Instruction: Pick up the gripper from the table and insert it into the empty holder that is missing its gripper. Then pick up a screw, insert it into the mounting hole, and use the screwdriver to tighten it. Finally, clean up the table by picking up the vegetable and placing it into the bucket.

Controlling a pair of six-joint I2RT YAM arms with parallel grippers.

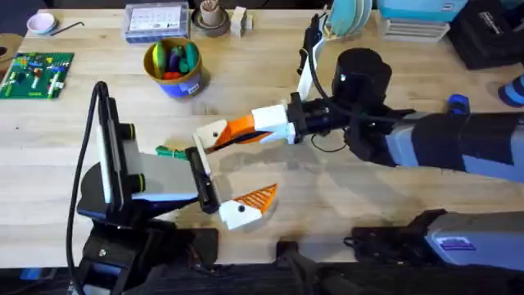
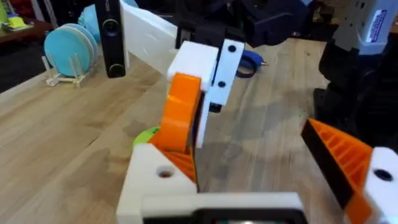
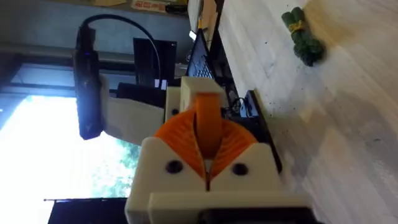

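Step in hand: seating the orange wedge (image 1: 237, 127) into the holder (image 1: 210, 133).

- My right tool (image 1: 246, 131) reaches across the middle of the bench (image 1: 344, 197). Its two white fingers are clamped on the orange wedge, which the right wrist view shows pinched between the ribbed pads (image 3: 236, 140).
- My left tool (image 1: 228, 170) is spread wide. Its far finger is the bare cream holder; the near finger (image 1: 246, 206) carries its own orange pad.
- I judge the wide spread is deliberate: it leaves the bare finger standing free, with room for the right tool to come in from the side.
- In the left wrist view the wedge (image 2: 180, 115) stands nearly upright, with its lower end touching the holder (image 2: 152, 171). The mounting hole (image 2: 165, 173) on the holder's top face is uncovered.
- I cannot tell whether the wedge is fully seated or only resting at the slot's mouth.
- The wedge is off the bench, held at the holder just above the surface.

Left to do: the screw and the tightening. The vegetable (image 1: 168, 152) lies on the bench just beside the left arm, well apart from the bucket (image 1: 182, 86) near the far edge.

Risk, as I judge it: releasing before the wedge seats would drop it.
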